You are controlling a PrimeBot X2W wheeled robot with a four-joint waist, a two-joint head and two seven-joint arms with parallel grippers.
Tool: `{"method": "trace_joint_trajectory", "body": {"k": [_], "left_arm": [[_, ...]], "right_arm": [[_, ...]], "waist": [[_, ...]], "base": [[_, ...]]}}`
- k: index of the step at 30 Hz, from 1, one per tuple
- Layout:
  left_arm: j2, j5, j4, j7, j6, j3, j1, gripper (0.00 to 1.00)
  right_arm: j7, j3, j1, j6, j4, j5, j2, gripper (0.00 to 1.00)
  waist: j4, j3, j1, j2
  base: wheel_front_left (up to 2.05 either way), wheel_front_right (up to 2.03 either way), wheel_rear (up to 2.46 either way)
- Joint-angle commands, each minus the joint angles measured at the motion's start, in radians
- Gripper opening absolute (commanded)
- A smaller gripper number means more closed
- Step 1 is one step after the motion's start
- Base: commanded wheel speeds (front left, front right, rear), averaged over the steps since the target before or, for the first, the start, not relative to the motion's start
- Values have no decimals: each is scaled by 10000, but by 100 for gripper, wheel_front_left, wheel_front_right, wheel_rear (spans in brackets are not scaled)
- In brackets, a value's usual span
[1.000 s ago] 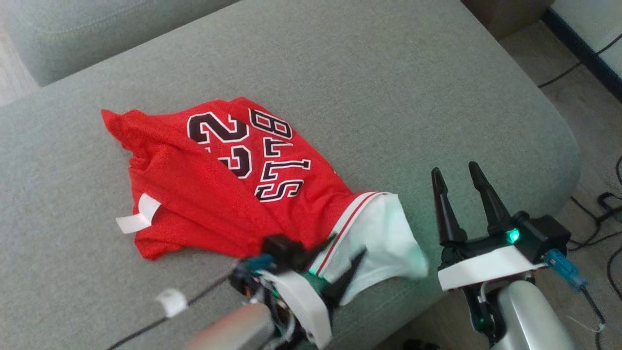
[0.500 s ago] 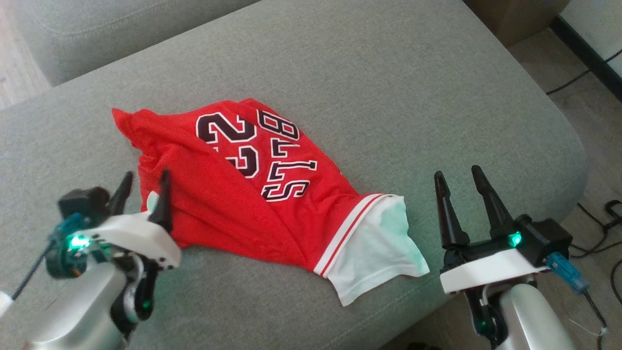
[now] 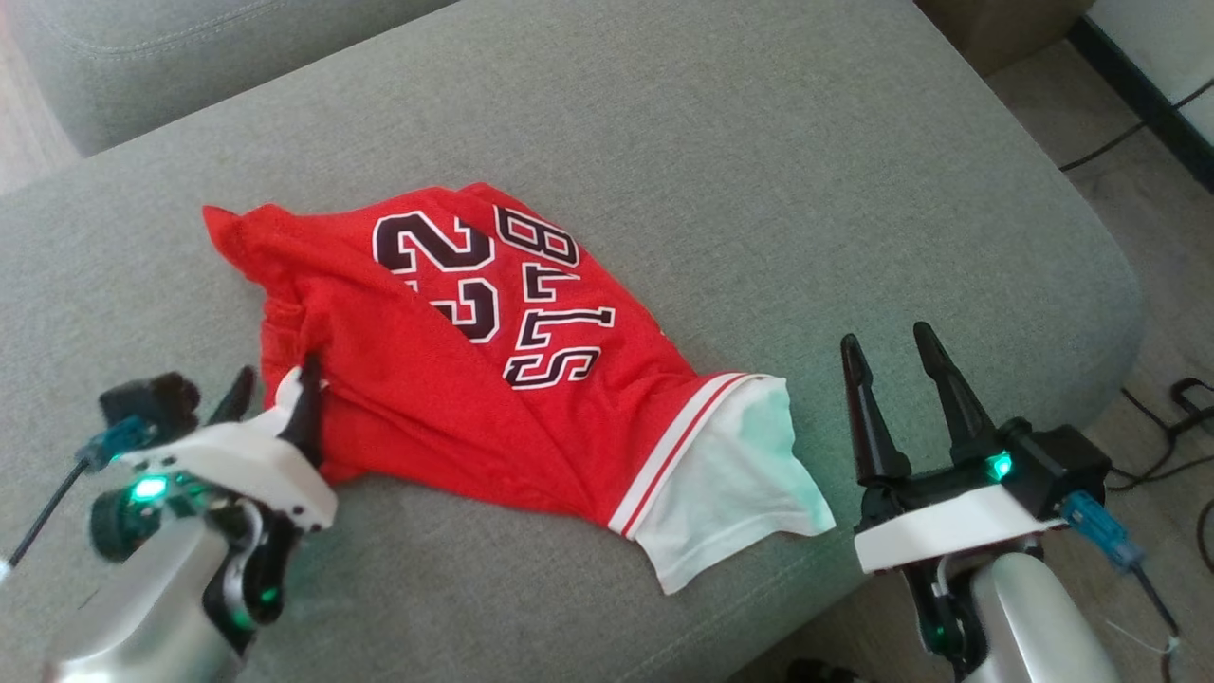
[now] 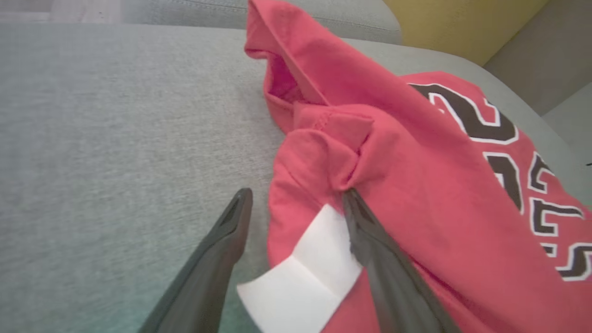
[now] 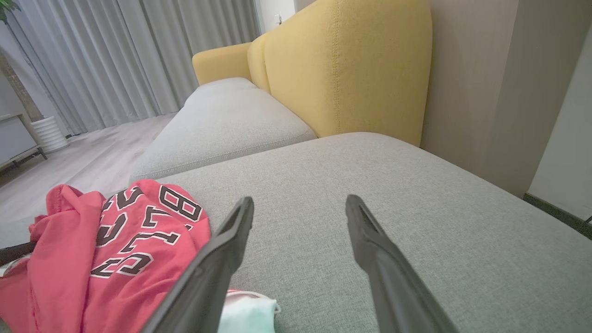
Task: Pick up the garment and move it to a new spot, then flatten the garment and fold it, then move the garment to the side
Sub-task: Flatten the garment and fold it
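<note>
A red jersey [image 3: 455,379] with black-and-white lettering and a white sleeve lies crumpled on the grey sofa cushion [image 3: 664,142]. My left gripper [image 3: 275,394] is open at the garment's near-left edge. In the left wrist view the left gripper [image 4: 296,196] straddles that edge of the jersey [image 4: 416,162]: one finger presses on the red cloth beside a white tag [image 4: 305,273], the other rests on bare cushion. My right gripper [image 3: 882,346] stands open over the cushion, right of the white sleeve, holding nothing. The right wrist view has the jersey [image 5: 111,249] at lower left.
The grey cushion's front edge runs along the bottom right, with floor and black cables [image 3: 1167,417] beyond it. A second grey cushion [image 5: 222,125] and a yellow backrest [image 5: 351,69] lie further back. A curtain [image 5: 115,55] hangs by the wooden floor.
My left arm has swung from the garment's white sleeve to its left edge and now has one finger on the red cloth by the white tag. The right gripper stayed put.
</note>
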Motion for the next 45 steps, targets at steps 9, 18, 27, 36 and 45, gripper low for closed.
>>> {"method": "trace_joint_trajectory", "body": {"k": [9,18,27,36,45], "left_arm": [[-402,-69,700,150,-817,88,-1153,100],[-172,362,343,-706,-821,135,-1096,0],[184,226,-3146,-1669,559,479,1289,0],[-545,-118,-4465,-2108,1223,658,4123,0],[-165,-370,-4878,-1672,761,373,5223,100]], "right_arm": [[-109,341,-331,77,-271,-64,-18,100],[-109,30,17,77,-297,-157,-18,100],[-109,-307,336,77,-366,-435,-18,100],[-109,-497,551,77,-409,-765,-18,100],[-109,-405,542,77,-342,-864,-18,100]], "waist": [[-154,21,-1,0],[261,-185,-1,0],[1559,-570,-1,0],[2695,-754,-1,0],[2844,-890,-1,0]], "base": [[0,0,0],[0,0,0],[0,0,0],[0,0,0],[0,0,0]]}}
